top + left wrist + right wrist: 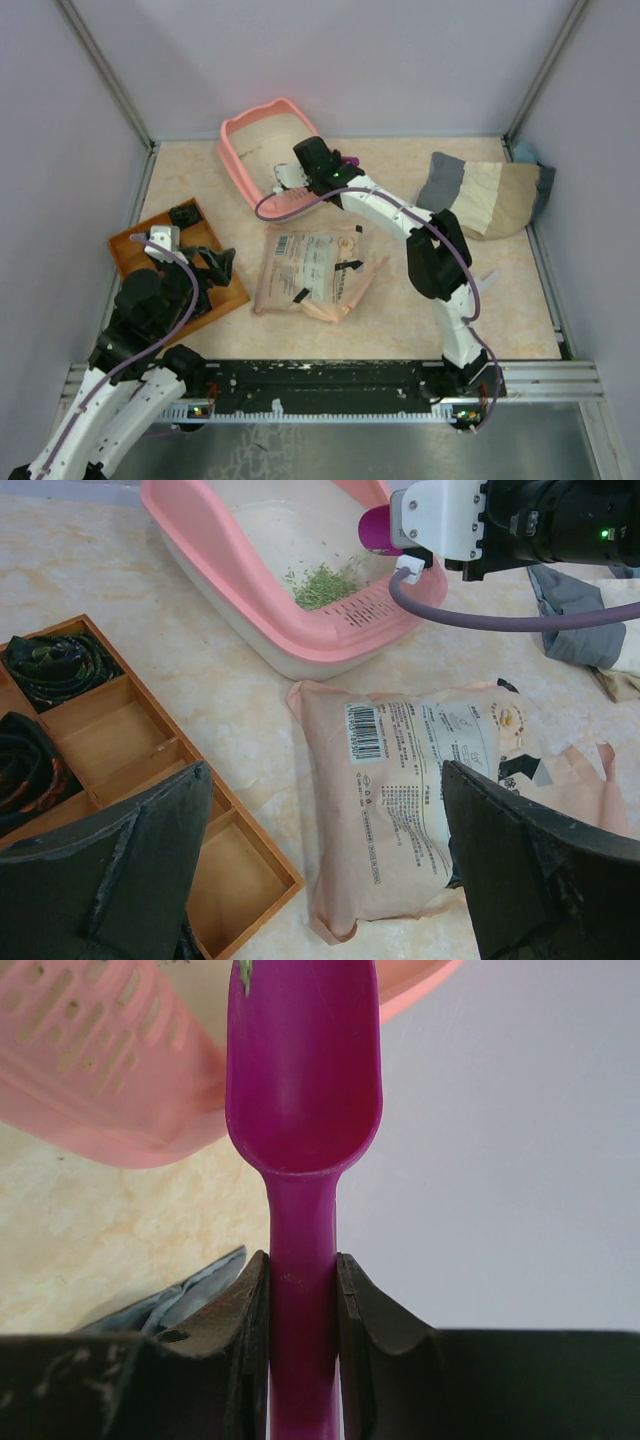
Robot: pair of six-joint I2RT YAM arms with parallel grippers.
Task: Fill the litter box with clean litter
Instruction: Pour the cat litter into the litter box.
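Observation:
The salmon-pink litter box (232, 138) stands at the back of the table, its rim (222, 562) also close in the left wrist view. A small pile of green clean litter (325, 583) lies in its near corner. My right gripper (302, 1260) is shut on the handle of a magenta scoop (303, 1080), whose bowl hangs over the litter box's perforated edge (95, 1070) with a few green grains at its tip. In the top view the right gripper (287, 180) is at the box's near end. My left gripper (325, 780) is open and empty above the tray's edge (215, 265).
A beige printed paper bag (310, 265) lies flat mid-table, to the right of my left fingers (420, 790). An orange compartmented tray (128, 252) at the left holds black coiled items (50, 670). A grey and beige cushion (480, 195) sits at the back right. Walls enclose the table.

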